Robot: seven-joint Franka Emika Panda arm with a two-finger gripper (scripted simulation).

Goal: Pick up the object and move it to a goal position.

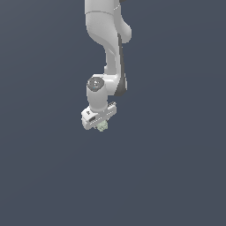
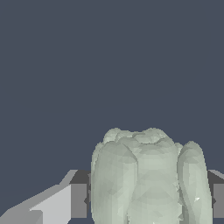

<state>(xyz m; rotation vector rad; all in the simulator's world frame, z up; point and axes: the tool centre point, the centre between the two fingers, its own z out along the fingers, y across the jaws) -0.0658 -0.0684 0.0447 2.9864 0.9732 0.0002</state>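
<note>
The object [image 1: 103, 127] is a tiny pale greenish-white lumpy chunk, seen just under the white gripper [image 1: 101, 123] in the exterior view. In the wrist view the object [image 2: 142, 162] fills the space between the two fingers. One dark finger pad [image 2: 78, 200] touches one side of it and the other finger pad [image 2: 218, 200] touches the opposite side. The gripper [image 2: 148, 203] is shut on the object. The white arm hangs down from the upper edge of the exterior view. No goal marker shows in either view.
A plain dark blue-grey ground [image 1: 167, 176] fills both views, with no other objects, edges or containers in sight.
</note>
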